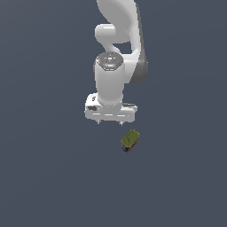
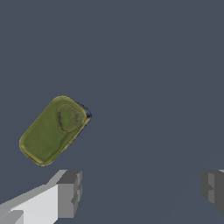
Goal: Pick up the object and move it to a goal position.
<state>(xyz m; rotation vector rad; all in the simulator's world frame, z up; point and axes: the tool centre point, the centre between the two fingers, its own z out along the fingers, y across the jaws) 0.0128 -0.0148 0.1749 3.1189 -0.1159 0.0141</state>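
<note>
Your white two-fingered gripper (image 2: 142, 190) on the white Panda arm (image 1: 116, 57) hangs with its grey fingers (image 2: 70, 192) spread wide, holding nothing. You see the small rounded-rectangular tin can with the olive-green top (image 2: 53, 130) lying flat on the dark grey floor (image 1: 44, 177), near the fingers but outside their gap.

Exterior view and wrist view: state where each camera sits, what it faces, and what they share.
Exterior view: off the arm, looking at the arm, its gripper and the tin can lying apart from it.
Wrist view: on the wrist, facing the can past two spread fingers.
Shared: the can and the gripper.
</note>
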